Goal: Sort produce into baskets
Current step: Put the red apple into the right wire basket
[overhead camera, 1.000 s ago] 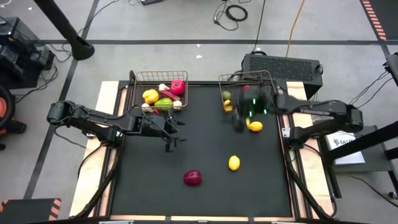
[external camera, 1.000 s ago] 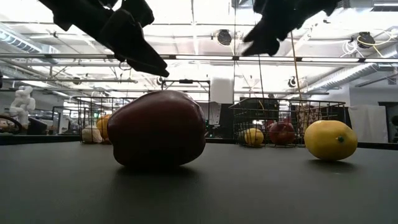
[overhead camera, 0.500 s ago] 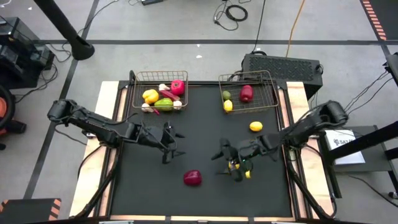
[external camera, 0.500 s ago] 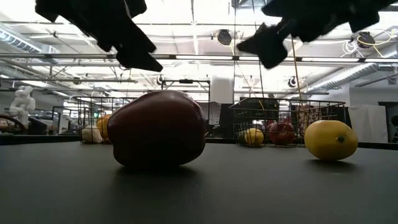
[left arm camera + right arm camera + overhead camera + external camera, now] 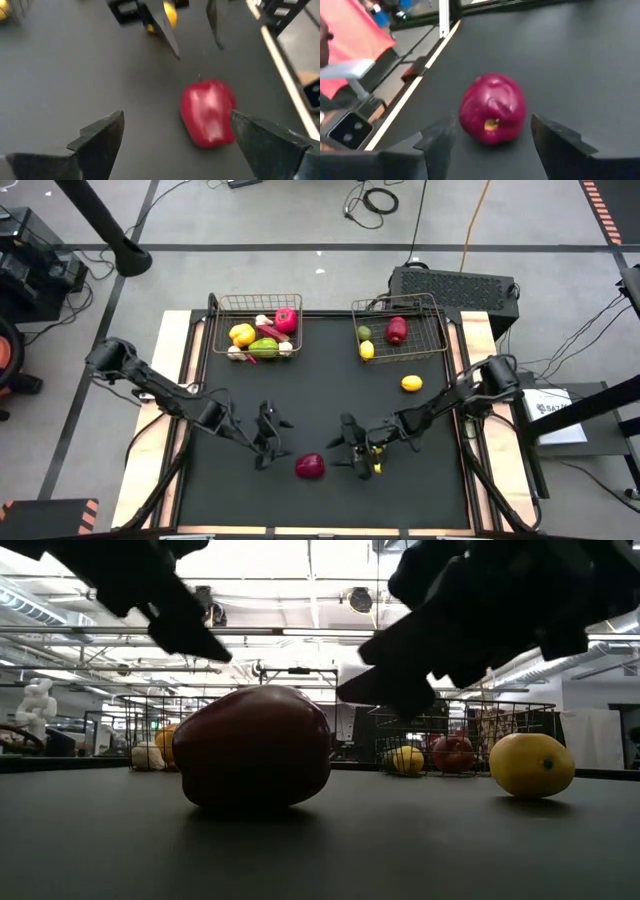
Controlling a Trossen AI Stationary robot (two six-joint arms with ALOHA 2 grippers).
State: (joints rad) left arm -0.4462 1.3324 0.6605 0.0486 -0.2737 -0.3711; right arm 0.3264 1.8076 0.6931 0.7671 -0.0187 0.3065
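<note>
Lemons (image 5: 411, 384) loose: two; red apple (image 5: 310, 467): one; baskets (image 5: 222, 304): two.

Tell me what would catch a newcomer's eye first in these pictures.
The dark red apple lying alone on the near part of the black mat, with the left end effector and right end effector flanking it, both open. Beyond them, two wire baskets hold colourful produce at the mat's far edge.

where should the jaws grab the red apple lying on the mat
Across the red apple's bulging middle, coming down from above. It lies on its side alone on the black mat, free all round. The open left gripper already flanks it in its wrist view.
</note>
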